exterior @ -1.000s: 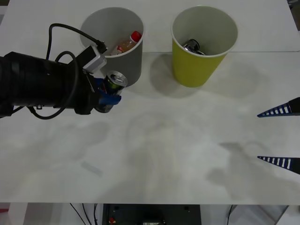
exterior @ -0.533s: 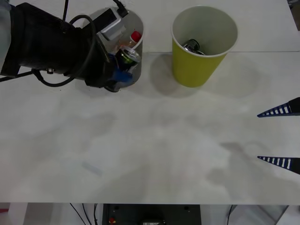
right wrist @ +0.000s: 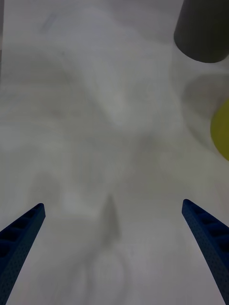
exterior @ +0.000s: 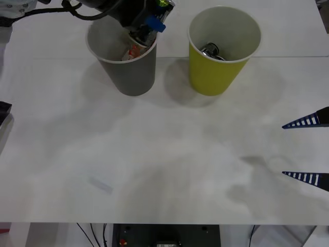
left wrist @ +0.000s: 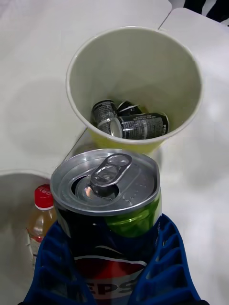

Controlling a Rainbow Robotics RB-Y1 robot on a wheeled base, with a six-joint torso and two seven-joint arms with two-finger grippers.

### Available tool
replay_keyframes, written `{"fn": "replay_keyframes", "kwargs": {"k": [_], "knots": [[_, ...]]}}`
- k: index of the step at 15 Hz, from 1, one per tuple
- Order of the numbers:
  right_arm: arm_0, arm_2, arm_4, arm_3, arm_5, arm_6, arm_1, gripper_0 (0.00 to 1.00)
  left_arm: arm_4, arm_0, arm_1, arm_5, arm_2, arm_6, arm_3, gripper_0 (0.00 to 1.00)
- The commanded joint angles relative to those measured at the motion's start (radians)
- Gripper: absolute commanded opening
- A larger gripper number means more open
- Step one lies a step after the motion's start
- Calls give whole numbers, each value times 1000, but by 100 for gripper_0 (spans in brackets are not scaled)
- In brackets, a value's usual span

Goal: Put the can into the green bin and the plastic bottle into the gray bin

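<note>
My left gripper (exterior: 152, 23) is shut on the can (exterior: 146, 32), a dark can with a silver pull-tab top (left wrist: 107, 209), and holds it in the air over the far rim of the gray bin (exterior: 123, 62). The plastic bottle (left wrist: 40, 214) with its red cap lies inside that gray bin (left wrist: 14, 174) and also shows in the front view (exterior: 134, 50). To the right stands the green bin (exterior: 223, 56), whose inside (left wrist: 133, 71) holds three dark cans (left wrist: 129, 121). My right gripper (exterior: 308, 149) hangs open at the table's right edge, well away from both bins.
The white table (exterior: 169, 164) spreads wide and bare in front of the bins. In the right wrist view the open gripper (right wrist: 114, 252) looks across the tabletop toward the gray bin (right wrist: 202, 28) and the edge of the green bin (right wrist: 222, 128).
My left arm has lifted the can from beside the gray bin's front up and back, over the bin's rim toward the green bin. The right gripper has stayed still.
</note>
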Motion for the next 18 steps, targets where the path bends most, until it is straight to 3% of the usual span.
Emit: {"fn": "replay_keyframes", "kwargs": {"k": [1, 7, 15, 18], "knots": [[0, 0, 0, 0, 0, 0, 0, 100, -7, -71, -61, 0, -12, -1, 96, 2], [0, 0, 0, 0, 0, 0, 0, 100, -108, -189, -225, 3, -13, -18, 299, 2], [0, 0, 0, 0, 0, 0, 0, 100, -134, -318, -344, 301, -79, -35, 613, 3], [0, 0, 0, 0, 0, 0, 0, 100, -142, -321, -371, 355, -79, -41, 655, 3]]}}
